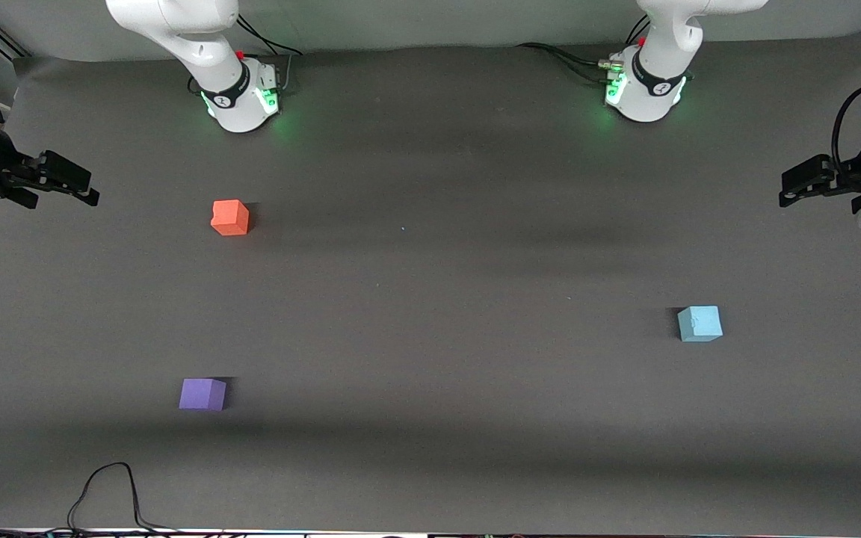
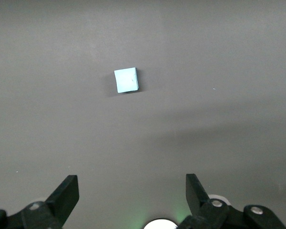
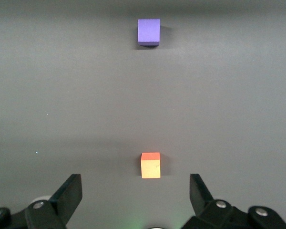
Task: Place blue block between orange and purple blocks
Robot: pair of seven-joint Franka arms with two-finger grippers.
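Both end effectors (image 1: pixel 75 187) (image 1: pixel 800 187) partly cut off at frame edges.

sky-blue block (image 1: pixel 699 323), orange block (image 1: pixel 230 217), purple block (image 1: pixel 202 394)

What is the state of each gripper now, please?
Left gripper: open, holding nothing, up over the table's left-arm end.
Right gripper: open, holding nothing, up over the table's right-arm end.

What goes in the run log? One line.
left gripper open, empty | right gripper open, empty | blue block untouched, apart
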